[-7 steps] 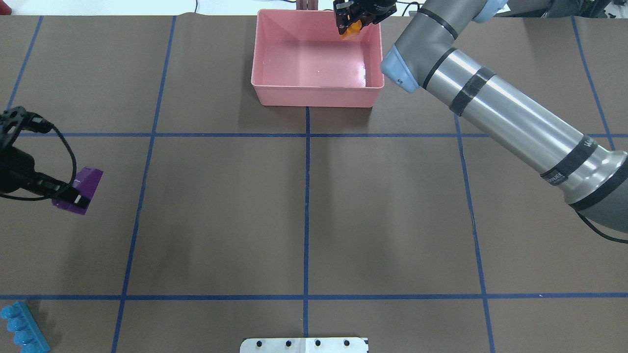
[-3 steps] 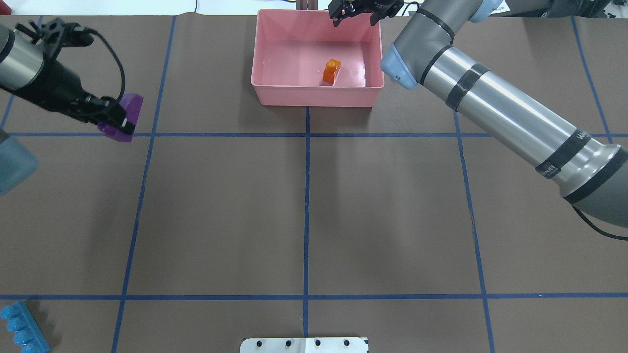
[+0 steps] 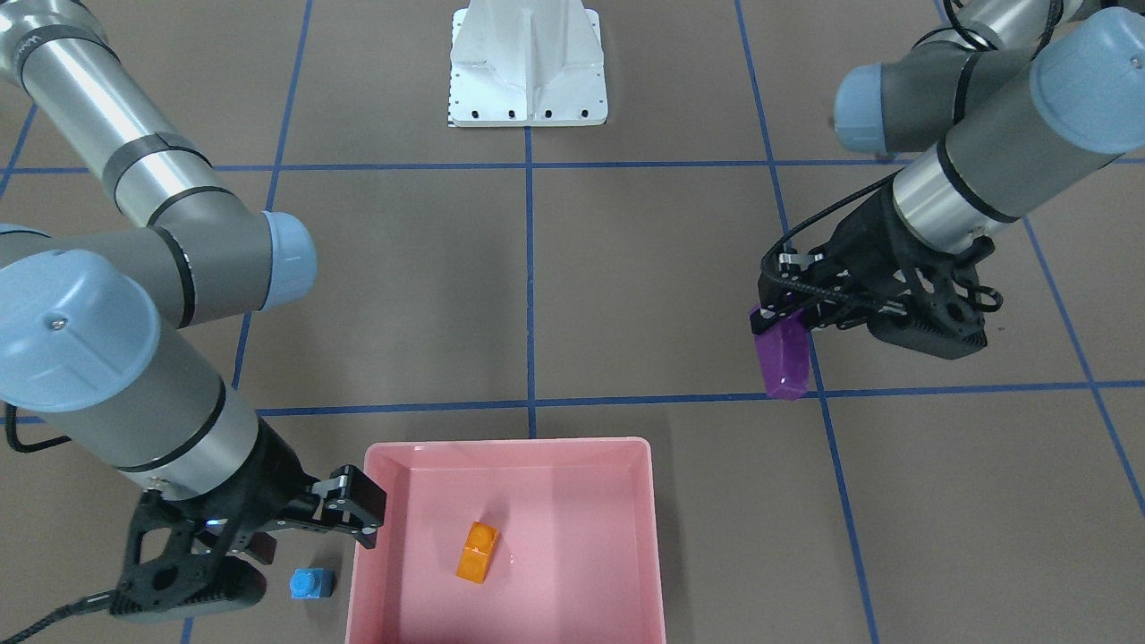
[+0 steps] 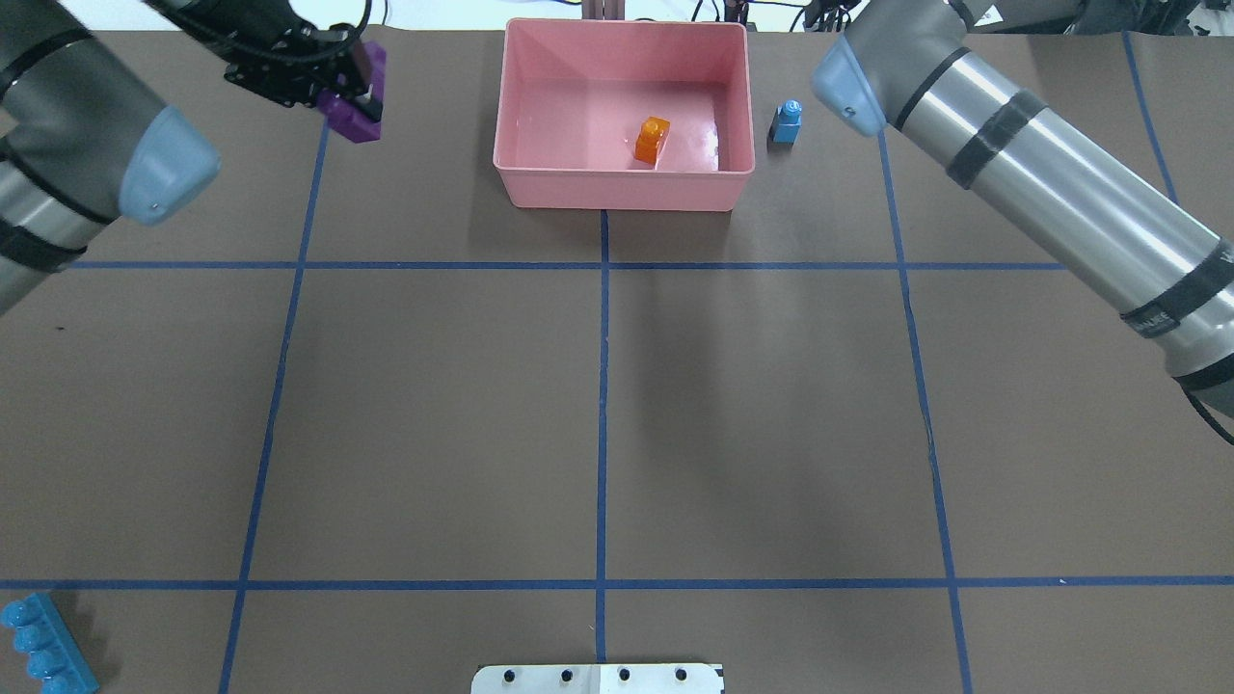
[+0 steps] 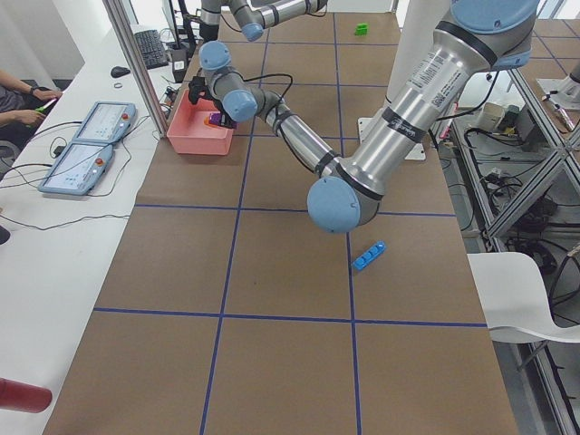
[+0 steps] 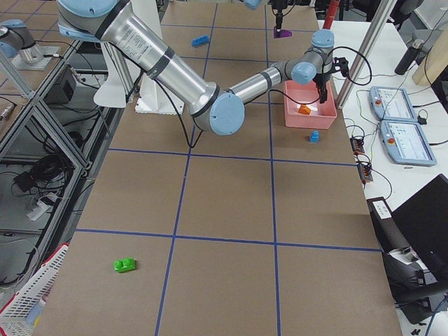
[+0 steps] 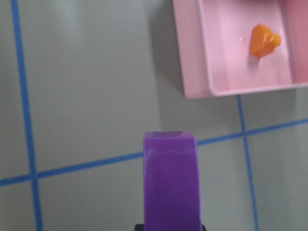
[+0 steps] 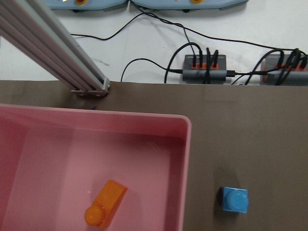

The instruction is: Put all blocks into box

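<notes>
The pink box (image 4: 617, 185) stands at the table's far middle, also in the front view (image 3: 510, 444). An orange block (image 4: 652, 140) lies inside it, seen too in the right wrist view (image 8: 105, 203). My left gripper (image 4: 349, 85) is shut on the long purple block (image 4: 359, 108) and holds it in the air left of the box; the block shows at the bottom middle of the left wrist view (image 7: 172, 180). My right gripper (image 3: 313, 535) is open and empty, beside the box's right wall, above the small blue block (image 3: 311, 583) on the table (image 4: 787, 122). The long blue block (image 4: 43, 644) lies near left. The green block (image 6: 125, 264) lies far off right.
The white robot base (image 4: 598, 678) sits at the near middle edge. Blue tape lines grid the brown table. Beyond the box are metal posts (image 8: 72, 62), cables and a power hub (image 8: 207, 72). Operator tablets (image 6: 392, 105) lie off the far edge.
My right gripper opened and the orange block dropped into the box; the gripper then moved right, uncovering the small blue block. My left gripper carried the purple block up, away and right toward the box.
</notes>
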Robot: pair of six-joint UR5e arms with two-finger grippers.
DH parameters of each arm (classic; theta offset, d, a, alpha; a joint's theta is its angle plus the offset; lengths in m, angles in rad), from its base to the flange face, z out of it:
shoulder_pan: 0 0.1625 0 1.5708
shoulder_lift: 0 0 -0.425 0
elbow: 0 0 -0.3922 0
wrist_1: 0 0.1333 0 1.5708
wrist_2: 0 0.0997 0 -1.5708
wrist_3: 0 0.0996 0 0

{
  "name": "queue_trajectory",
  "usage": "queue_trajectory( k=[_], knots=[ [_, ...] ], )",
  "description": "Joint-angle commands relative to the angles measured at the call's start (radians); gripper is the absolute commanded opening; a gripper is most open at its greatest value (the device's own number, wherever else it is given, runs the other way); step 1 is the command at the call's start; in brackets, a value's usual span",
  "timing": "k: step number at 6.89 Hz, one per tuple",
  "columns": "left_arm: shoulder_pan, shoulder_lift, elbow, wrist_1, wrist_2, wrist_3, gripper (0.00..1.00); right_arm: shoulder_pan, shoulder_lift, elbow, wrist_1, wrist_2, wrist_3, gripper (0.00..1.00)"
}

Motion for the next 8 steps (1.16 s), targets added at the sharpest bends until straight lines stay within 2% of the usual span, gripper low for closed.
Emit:
queue_trajectory(
  k=[1, 2, 3, 5, 8],
  knots=[
    [0.014, -0.212, 0.291, -0.186, 0.095, -0.151, 0.0, 0.053, -0.111, 0.028, 0.005, -0.043, -0.13, 0.99],
    [0.057, -0.309, 0.416, -0.251, 0.168, -0.204, 0.0, 0.053, -0.114, 0.019, 0.007, -0.097, -0.127, 0.99],
    [0.104, -0.364, 0.482, -0.278, 0.272, -0.225, 0.0, 0.046, -0.108, -0.007, 0.022, -0.126, -0.127, 0.99],
    [0.151, -0.411, 0.565, -0.322, 0.357, -0.232, 0.0, 0.0, -0.099, -0.236, 0.39, -0.155, -0.126, 0.99],
    [0.207, -0.468, 0.676, -0.387, 0.491, -0.233, 0.0, -0.042, -0.093, -0.259, 0.465, -0.152, -0.126, 0.99]
  ],
)
